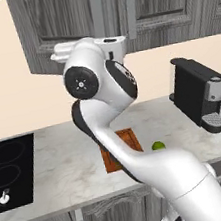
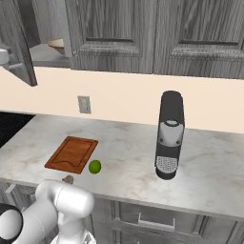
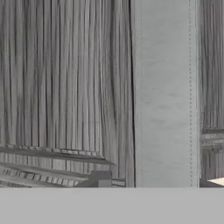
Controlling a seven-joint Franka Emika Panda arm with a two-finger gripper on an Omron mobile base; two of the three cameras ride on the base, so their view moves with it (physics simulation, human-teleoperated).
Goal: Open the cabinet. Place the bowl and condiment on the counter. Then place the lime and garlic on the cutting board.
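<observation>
The cabinet (image 2: 119,33) has its left door (image 2: 16,43) swung out. Inside, on the shelf, the rim of the cream bowl (image 2: 57,45) shows. The condiment is hidden. My gripper (image 1: 117,43) is raised against that door, mostly hidden behind my own arm. In the hand view dark wood grain and the door's pale handle (image 3: 164,87) sit very close, with two fingertips (image 3: 102,178) at the bottom. The lime (image 2: 95,166) and the garlic (image 2: 68,179) lie on the counter (image 2: 128,157), beside the cutting board (image 2: 72,153), which is bare.
A black coffee machine (image 2: 169,136) stands on the counter to the right of the board. The black cooktop (image 1: 10,169) lies at the left. A wall outlet (image 2: 84,104) is behind the board. Lower cabinets with drawer fronts run under the counter edge.
</observation>
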